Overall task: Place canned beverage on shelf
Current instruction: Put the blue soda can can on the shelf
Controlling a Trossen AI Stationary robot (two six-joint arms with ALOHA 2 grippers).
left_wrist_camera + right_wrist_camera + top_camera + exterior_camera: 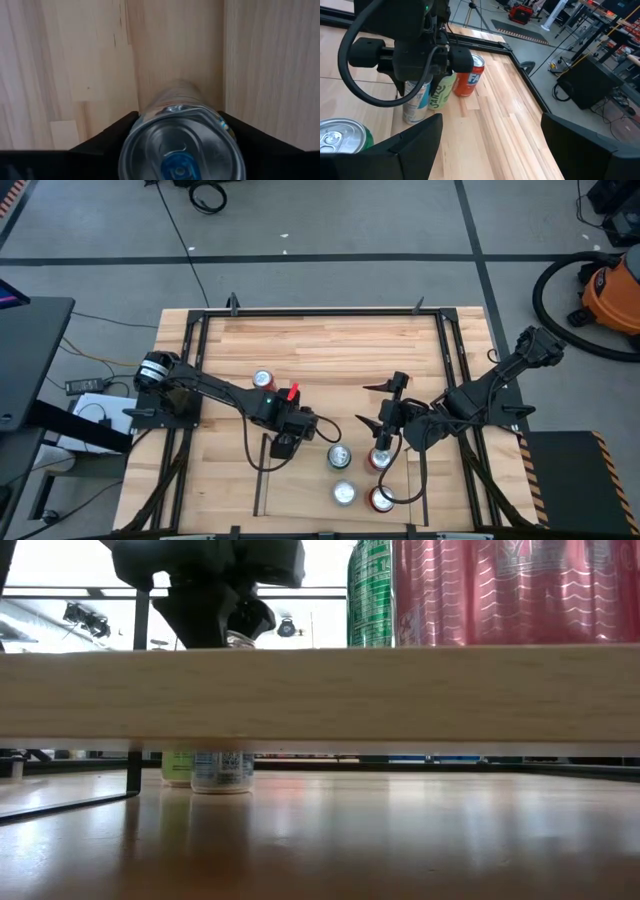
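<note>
The silver can with a blue tab (182, 150) is clamped in my left gripper (283, 444), with a dark finger (112, 132) pressed to each side of it. It is at the left edge of the shelf (300, 485), the small light board near the table's front. From table height, a white-and-blue can base shows under the shelf board, directly below the gripper. I think this is the same can resting on the table (330, 350) behind the shelf, but the board hides its middle, so I can't be sure.

Four cans stand on the shelf: a silver-topped can (340, 457), another (344, 493) in front of it, a red can (380, 459) and a second red can (381, 499) to their right. In the low view a green can (370, 595) and a red one stand on top of the board.

Just beside the held can is a pale green can (443, 92), then an orange can (470, 76).

My right gripper (385, 426) hangs over the back of the shelf near the first red can, its fingers spread wide and holding nothing.
</note>
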